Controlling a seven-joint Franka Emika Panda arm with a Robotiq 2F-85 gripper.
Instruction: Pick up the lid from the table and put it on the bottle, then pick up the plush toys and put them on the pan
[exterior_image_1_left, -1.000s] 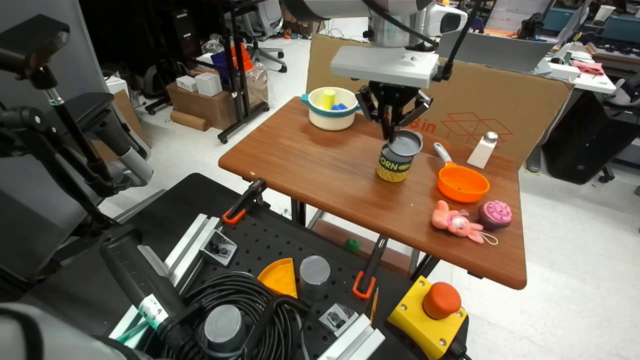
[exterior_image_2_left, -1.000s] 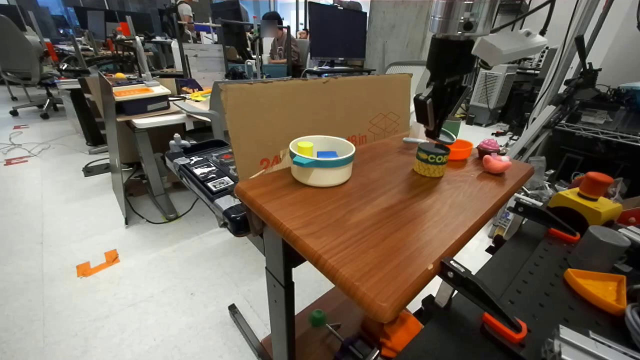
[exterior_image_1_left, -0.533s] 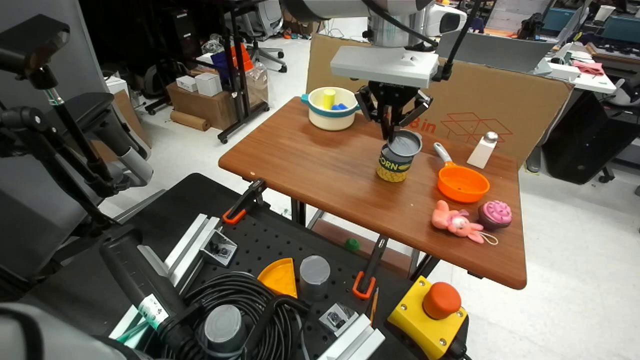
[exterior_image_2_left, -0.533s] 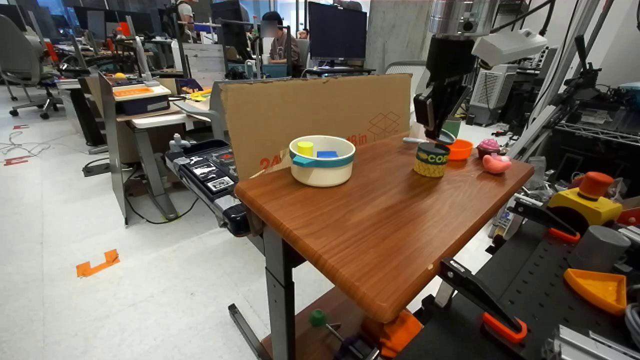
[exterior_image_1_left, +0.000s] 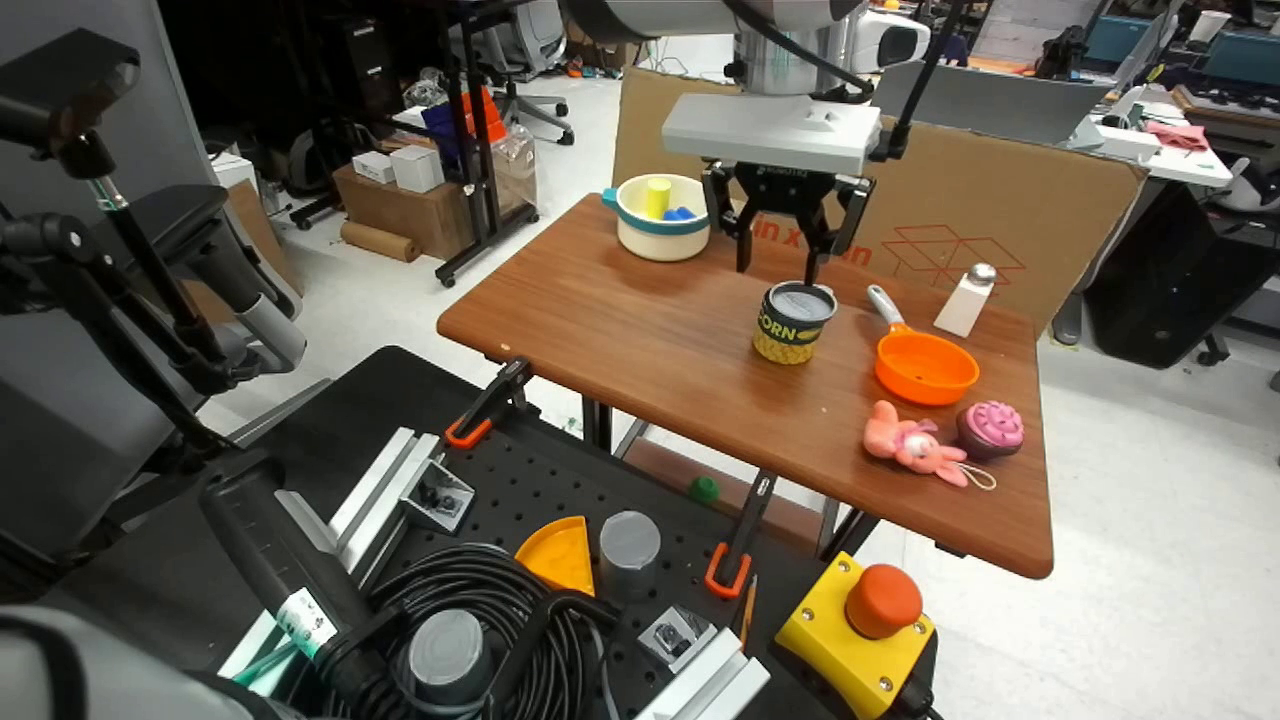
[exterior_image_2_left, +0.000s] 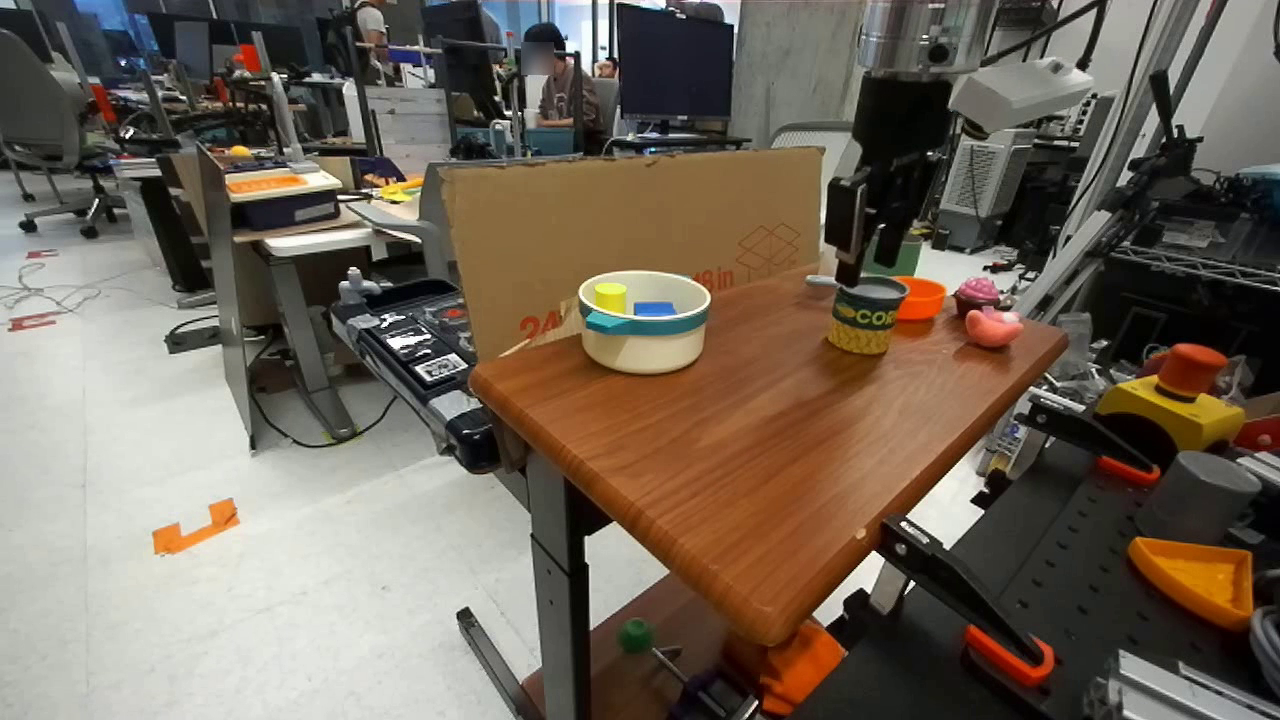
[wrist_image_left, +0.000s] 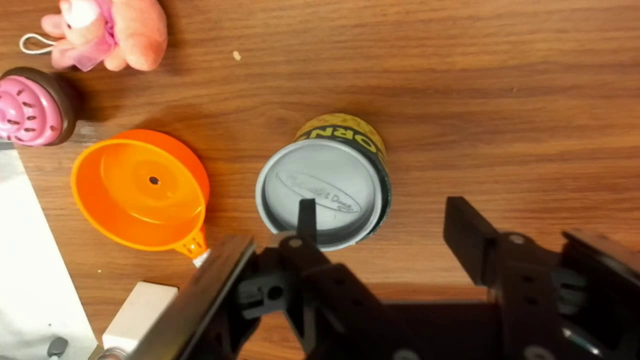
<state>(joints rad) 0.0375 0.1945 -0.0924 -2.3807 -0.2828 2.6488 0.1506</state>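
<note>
Just below the fingers: lid.

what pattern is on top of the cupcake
The cupcake has pink swirls with dark brown flecks, clearest in the wrist view.

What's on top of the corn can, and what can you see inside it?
The grey lid lies on top of the corn can; whether it is pressed fully down, I can't tell. It covers the can's mouth, so anything inside is hidden.

Glossy plast. pan, smooth wood-look tbl
</note>
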